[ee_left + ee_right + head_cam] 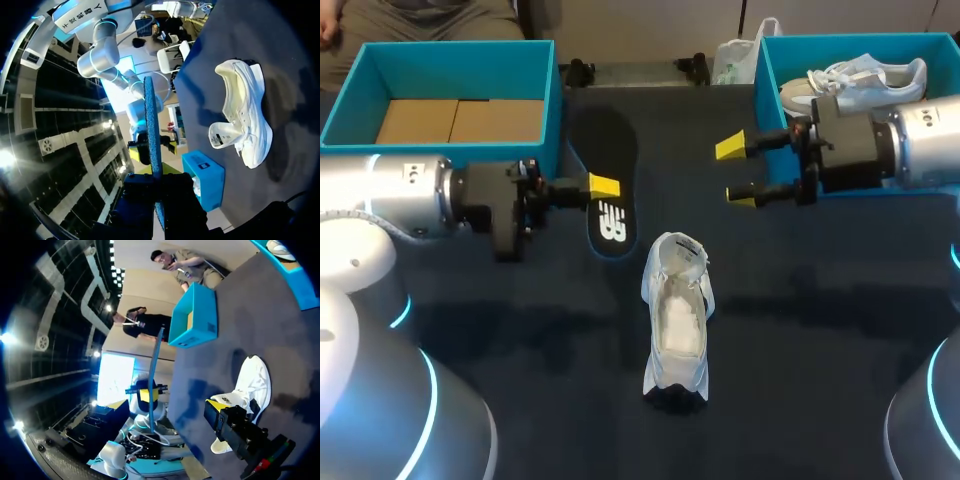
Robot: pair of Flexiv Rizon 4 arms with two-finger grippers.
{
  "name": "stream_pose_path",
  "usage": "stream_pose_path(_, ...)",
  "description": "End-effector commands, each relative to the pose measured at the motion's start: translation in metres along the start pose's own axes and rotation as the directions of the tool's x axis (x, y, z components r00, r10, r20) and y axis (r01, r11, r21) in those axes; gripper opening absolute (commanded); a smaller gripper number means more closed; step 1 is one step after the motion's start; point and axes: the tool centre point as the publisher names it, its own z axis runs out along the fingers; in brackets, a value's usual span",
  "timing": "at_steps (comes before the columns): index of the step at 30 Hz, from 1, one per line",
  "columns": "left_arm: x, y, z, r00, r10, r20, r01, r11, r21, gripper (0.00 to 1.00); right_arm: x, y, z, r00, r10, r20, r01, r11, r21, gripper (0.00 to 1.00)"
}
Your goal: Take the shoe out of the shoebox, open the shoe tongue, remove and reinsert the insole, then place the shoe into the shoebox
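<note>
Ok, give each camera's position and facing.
Head: above and behind, looking down on the table; shows left gripper shut on the insole, right gripper open.
Left wrist: on the left arm, looking along the insole in its gripper, shoe beside.
Right wrist: on the right arm, facing the left gripper; its own finger shows.
Shared: all three show shoe and insole.

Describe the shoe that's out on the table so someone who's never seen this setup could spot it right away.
Look at the dark table, roughly at its middle. A white shoe lies there in the open, its tongue pulled up. The only other white shoe sits inside the blue box at the robot's right.
</note>
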Motion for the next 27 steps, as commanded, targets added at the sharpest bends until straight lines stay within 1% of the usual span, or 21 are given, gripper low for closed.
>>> stream_pose_path(1,0.002,-0.003,0.005,1.0,0.004,0.003,-0.004,1.0,-0.011,0.0,-0.004,0.01,0.016,1.0,0.025,0.006,-0.025,1.0,0.001,1.0)
stream_pose_path(12,0.002,-0.003,0.005,1.0,0.004,0.003,-0.004,1.0,-0.011,0.0,-0.004,0.01,0.016,1.0,0.025,0.006,-0.025,1.0,0.001,1.0)
stream_pose_path(19,0.01,-0.018,0.02,1.0,-0.011,0.019,0.011,1.0,0.009,0.0,-0.006,0.019,0.035,1.0,0.011,0.005,-0.011,1.0,0.028,1.0)
stream_pose_path(27,0.017,-0.024,0.031,1.0,0.001,0.028,-0.002,1.0,0.012,0.0,-0.013,0.014,0.052,1.0,0.016,0.0,-0.016,0.999,0.046,1.0)
